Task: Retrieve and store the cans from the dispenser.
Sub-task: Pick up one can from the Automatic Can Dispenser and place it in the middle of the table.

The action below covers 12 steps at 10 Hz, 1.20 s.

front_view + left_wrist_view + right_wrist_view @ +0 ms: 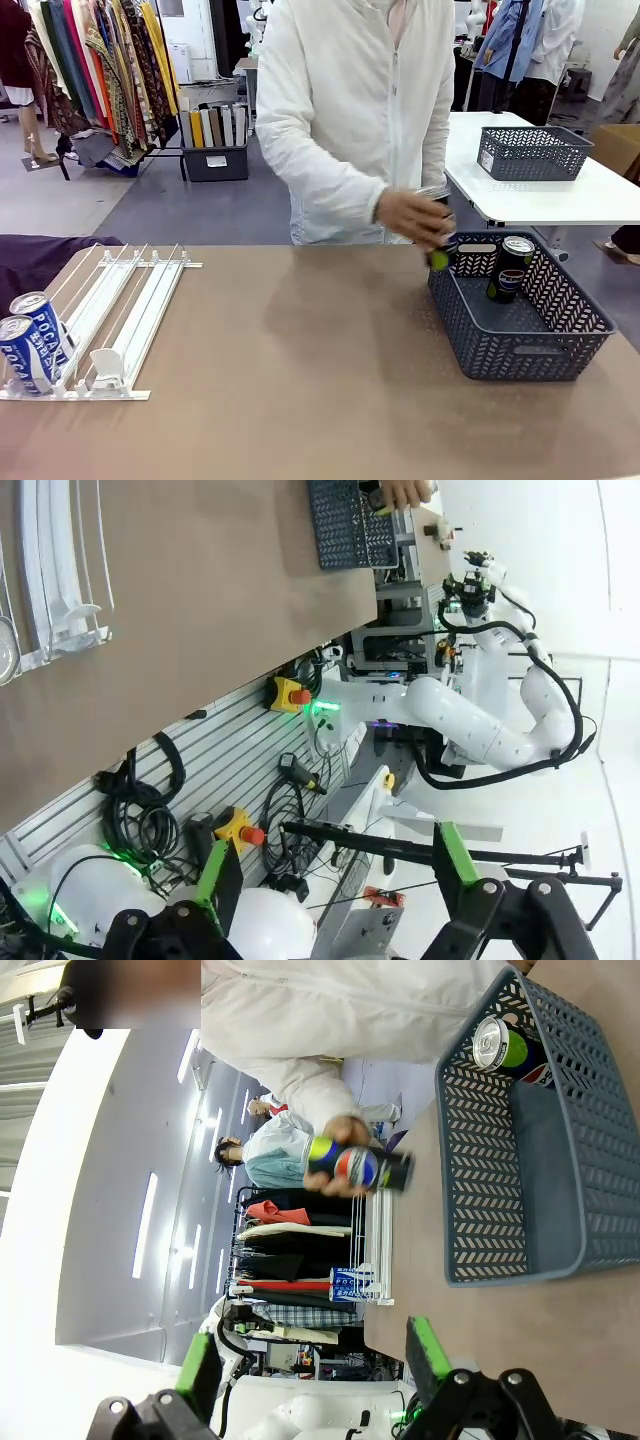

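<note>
A slim black Pepsi can with a green patch point(437, 235) is held roughly upright in the person's hand point(408, 215). It hangs just over the far left corner of the dark grey perforated plastic basket point(540, 352). The hand comes down from a white sleeve, with its fingers wrapped round the can's middle. In the front view both hand and can are blurred.

A second black Pepsi can with a silver top point(510, 270) stands upright inside the basket near its far wall, and the rest of the basket floor is bare. Two blue Pocari cans point(30, 340) stand one behind the other at the near end of the leftmost lane of the low white railed dispenser point(130, 300), which lies at the table's near left.

The basket sits close to the right edge of the brown table point(300, 350). A wide bare stretch of tabletop lies between it and the dispenser.

The left gripper point(335, 880) hangs off the table's near edge with its green-padded fingers spread and nothing between them. The right gripper point(312, 1365) is also spread and empty, well apart from the basket.
</note>
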{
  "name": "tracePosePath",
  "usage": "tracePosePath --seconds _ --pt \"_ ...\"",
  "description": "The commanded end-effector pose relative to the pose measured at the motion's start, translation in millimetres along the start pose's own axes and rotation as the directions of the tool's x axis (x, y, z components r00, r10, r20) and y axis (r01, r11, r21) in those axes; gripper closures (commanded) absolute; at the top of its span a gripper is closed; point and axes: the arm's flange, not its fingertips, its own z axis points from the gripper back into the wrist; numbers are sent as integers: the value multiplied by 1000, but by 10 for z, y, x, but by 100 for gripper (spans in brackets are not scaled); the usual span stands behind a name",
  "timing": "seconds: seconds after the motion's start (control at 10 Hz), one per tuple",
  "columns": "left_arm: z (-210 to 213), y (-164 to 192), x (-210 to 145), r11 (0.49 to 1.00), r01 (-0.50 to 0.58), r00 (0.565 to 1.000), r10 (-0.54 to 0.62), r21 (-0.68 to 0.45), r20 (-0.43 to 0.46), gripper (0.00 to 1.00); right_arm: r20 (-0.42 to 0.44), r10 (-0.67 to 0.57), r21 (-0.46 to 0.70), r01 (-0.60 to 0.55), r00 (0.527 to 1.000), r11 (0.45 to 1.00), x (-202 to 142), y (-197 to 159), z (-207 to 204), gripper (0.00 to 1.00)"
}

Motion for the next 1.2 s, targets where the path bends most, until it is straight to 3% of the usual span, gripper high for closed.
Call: tracePosePath --seconds 0.0,0.4,0.5,0.6,0.7,0.8,0.9,1.0,1.1 --pt "29 14 -12 1000 24 1000 -24 -19 3 0 3 23 12 -23 1000 1000 13 16 2 0" --pt "14 17 -6 1000 1 1000 -1 -1 5 0 3 23 12 -23 1000 1000 13 16 2 0" --pt "-87 -63 38 963 -109 993 93 245 76 0 3 23 12 -23 1000 1000 13 16 2 0" --pt "-299 -139 52 829 -106 994 87 549 59 0 3 23 12 -23 1000 1000 13 16 2 0" --pt "-479 -167 78 624 -157 987 125 765 101 0 3 23 12 -23 1000 1000 13 16 2 0" --pt "-675 -191 123 492 -120 991 109 862 75 0 3 23 12 -23 1000 1000 13 16 2 0" --pt "-819 -221 194 462 -16 997 73 887 -20 0 3 23 12 -23 1000 1000 13 16 2 0" --pt "-895 -223 308 405 3 999 44 914 -23 0 3 23 12 -23 1000 1000 13 16 2 0" --pt "-893 -239 397 410 -40 999 44 911 24 0 3 23 12 -23 1000 1000 13 16 2 0"
